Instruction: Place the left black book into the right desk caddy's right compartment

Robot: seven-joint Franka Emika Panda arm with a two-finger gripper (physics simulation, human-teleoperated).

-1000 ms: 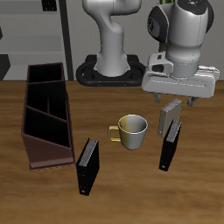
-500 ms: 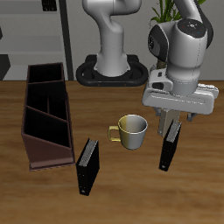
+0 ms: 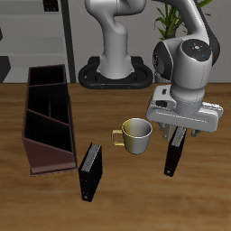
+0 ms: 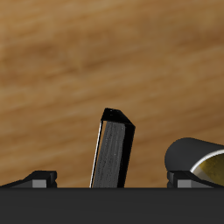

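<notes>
Exterior view, right of centre: we see the gripper [image 3: 177,133] straddling the right black book [image 3: 173,155], fingers apart, grip unconfirmed beside the mug [image 3: 135,135].

Arm bent forward, wrist pointing down, fingers [image 3: 177,133] spread apart (nothing clamped between them yet).

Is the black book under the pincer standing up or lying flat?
Standing up. The right black book rests on a narrow edge on the table, rising toward the pincer.
</notes>
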